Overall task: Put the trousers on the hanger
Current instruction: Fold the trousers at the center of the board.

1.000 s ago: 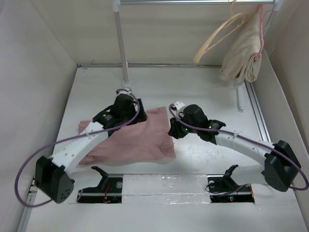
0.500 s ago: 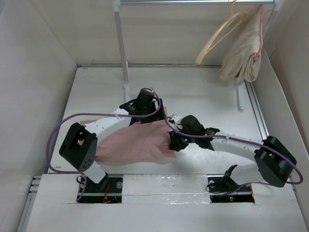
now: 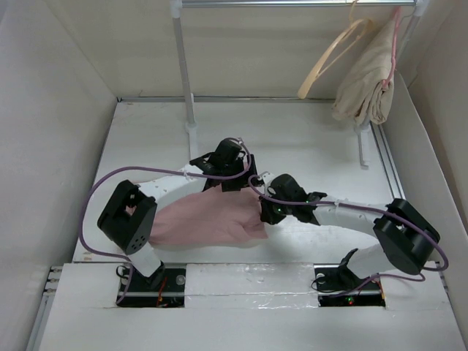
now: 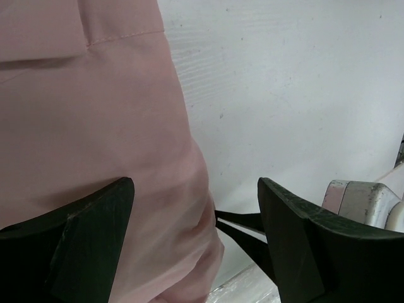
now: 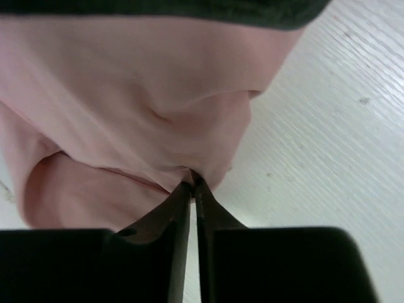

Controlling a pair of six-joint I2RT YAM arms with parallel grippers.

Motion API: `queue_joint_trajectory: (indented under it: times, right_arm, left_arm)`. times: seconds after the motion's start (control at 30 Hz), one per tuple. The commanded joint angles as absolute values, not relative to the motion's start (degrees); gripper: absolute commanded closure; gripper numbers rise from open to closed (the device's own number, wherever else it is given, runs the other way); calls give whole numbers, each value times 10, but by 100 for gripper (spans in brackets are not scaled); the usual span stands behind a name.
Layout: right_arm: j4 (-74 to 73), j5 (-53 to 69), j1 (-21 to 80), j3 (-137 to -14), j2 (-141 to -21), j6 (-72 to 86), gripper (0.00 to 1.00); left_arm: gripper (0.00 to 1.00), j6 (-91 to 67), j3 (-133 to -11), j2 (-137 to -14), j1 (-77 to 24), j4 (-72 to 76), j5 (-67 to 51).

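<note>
Holds the left arm folded hard at the elbow, upper link raised near the base, forearm stretched out over the table [image 3: 307,139]. Points the left gripper [image 3: 235,183] down at the far right end of the trousers [image 3: 201,219]. Shows its fingers [image 4: 88,240] wide apart in the left wrist view, clamped on nothing: one above pink cloth, the other above bare table.

Reaches in low and long with the right arm, elbow out near the table's right side. Sets the right gripper [image 3: 262,212] just beside the left one. Pinches a fold at the trousers' edge between the right fingers [image 5: 170,227], pressed together with cloth caught at their tips. Shows those thin dark tips again in the left wrist view, between the left fingers at the rim of the cloth.

Lies spread flat on the table, dusty pink and mostly smooth, to the left of both grippers and toward the bases. Bunches into soft folds and a small hump just ahead of the closed right fingers. Carries a stitched seam and a flap edge beyond the left gripper's cloth-side finger; cannot tell whether a pocket.

Hangs well apart from both grippers, up on the rail [image 3: 292,3] at the far right: hanger [image 3: 325,61], pale and tilted, just beside a beige garment [image 3: 365,80].
</note>
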State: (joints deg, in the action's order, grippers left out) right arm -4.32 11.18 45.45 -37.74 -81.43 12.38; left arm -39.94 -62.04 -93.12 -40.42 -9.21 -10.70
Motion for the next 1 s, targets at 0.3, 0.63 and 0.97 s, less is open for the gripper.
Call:
queue_joint_trajectory:
  times: [0.3,0.63,0.97]
  right_arm:
    - [-73,58,526,-367,-745,114,100]
    - [-74,29,589,-302,-686,181,100]
    - [-166,12,594,-373,-655,154,57]
  left_arm:
    - [26,-383,-707,-1055,-388,-95,-61]
    - [27,-377,-748,-1113,-378,-105,-30]
    - [23,-374,-812,-1039,-370,-115,-75]
